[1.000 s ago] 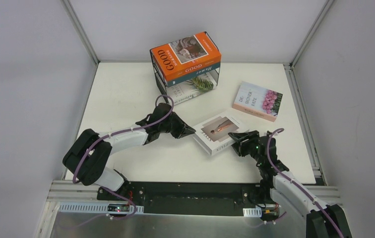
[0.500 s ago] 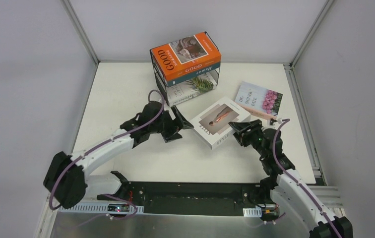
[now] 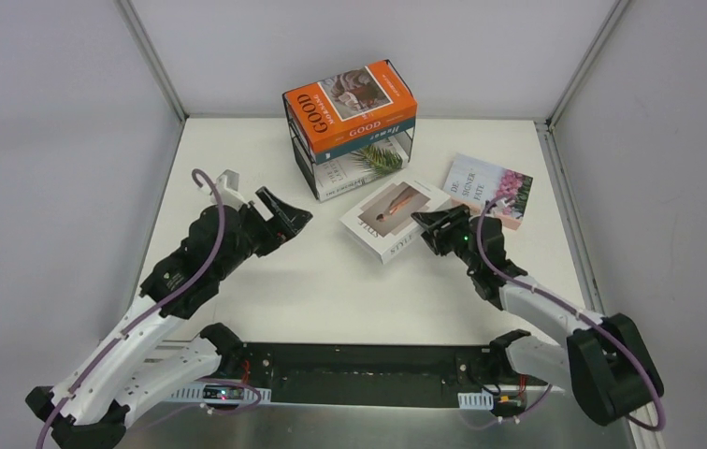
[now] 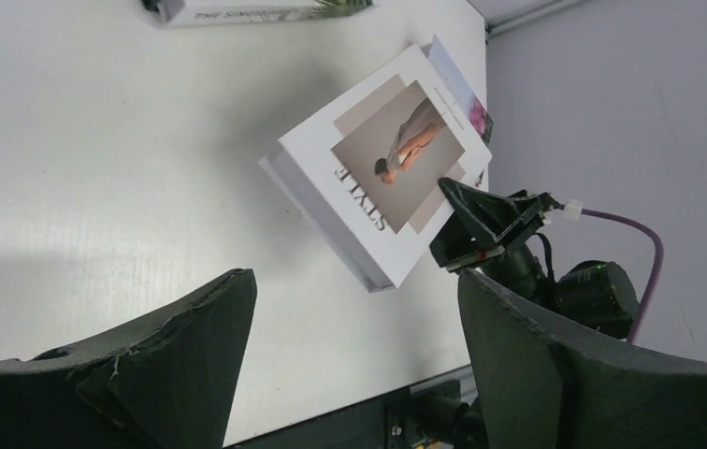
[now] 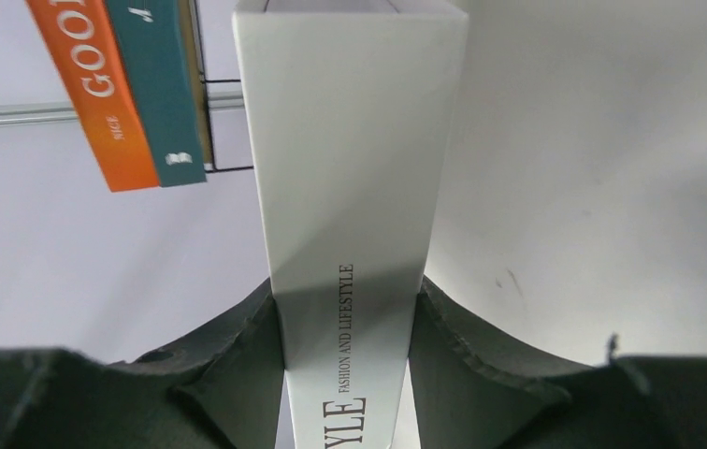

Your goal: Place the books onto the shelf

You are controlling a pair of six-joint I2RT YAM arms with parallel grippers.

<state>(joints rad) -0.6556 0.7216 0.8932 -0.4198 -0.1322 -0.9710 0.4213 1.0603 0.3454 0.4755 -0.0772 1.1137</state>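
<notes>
Five books counted, one shelf (image 3: 297,154), two arms. The shelf was a small box of thin black wire at the back of the white table (image 3: 238,159).

- Two books lay flat on top of the shelf, stacked: a large orange book (image 3: 350,103) with a glossy cover, and a dark teal hardback (image 3: 382,131) beneath it.
- A white palm-leaf book (image 3: 359,168) lay flat on the lower tier.
- A white "STYLE" book (image 3: 390,217) was just in front of the shelf and a little right. It was a thick slab with a figure photo on its cover, tilted, with shadow beneath it.
- A pink-flower book (image 3: 490,187) lay flat on the table to the right of the shelf. Its near corner was hidden behind the right arm.

The right claw (image 3: 432,226) pinched the "STYLE" book at the end farthest from the shelf, one black finger pressed on each face with the spine between them. The left claw (image 3: 289,217) was spread wide with nothing between its fingers, in front of the shelf and to the left.

Metal rails edged the table left, back and right, with plain white walls beyond. There was bare tabletop left of the shelf and in front of it, between the two arms.
</notes>
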